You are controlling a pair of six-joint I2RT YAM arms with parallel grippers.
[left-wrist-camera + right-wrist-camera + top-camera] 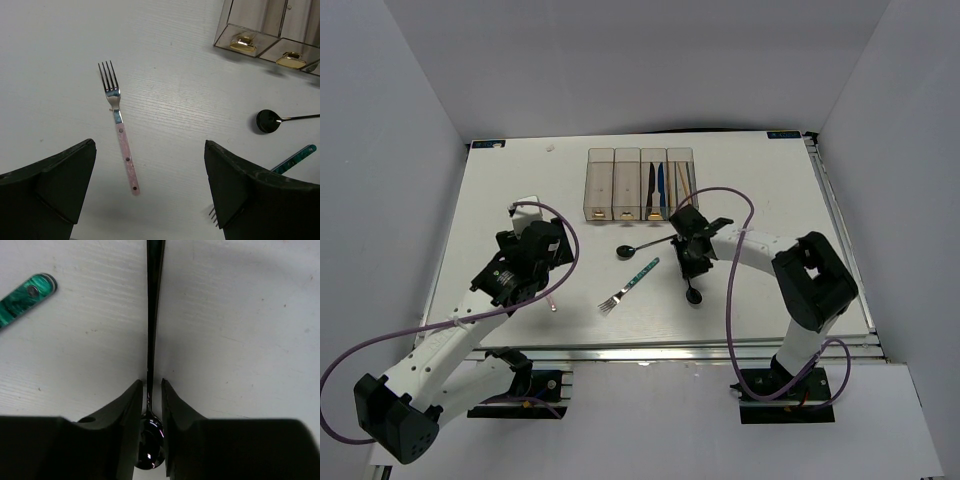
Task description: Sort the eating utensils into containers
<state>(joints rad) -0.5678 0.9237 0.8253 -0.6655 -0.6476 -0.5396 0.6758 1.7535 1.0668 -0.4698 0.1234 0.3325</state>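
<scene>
My right gripper [691, 268] [151, 390] is closing on the neck of a black spoon [153, 310]. The spoon's bowl [693, 296] sits between the fingers, low at the table. A second black spoon [638, 247] [270, 121] lies left of it. A teal-handled fork [629, 284] [295, 157] lies at mid-table. My left gripper [538, 284] [150, 145] is open and empty, with a pink-handled fork [122, 145] [552, 301] lying on the table between its fingers. The four clear bins [640, 184] [260, 35] stand at the back; black and blue knives are in the third, chopsticks in the fourth.
The two left bins [600, 185] show only their yellow labels. Purple cables loop from both arms over the table. The white table's edges [840, 250] run along right and front, with grey walls around.
</scene>
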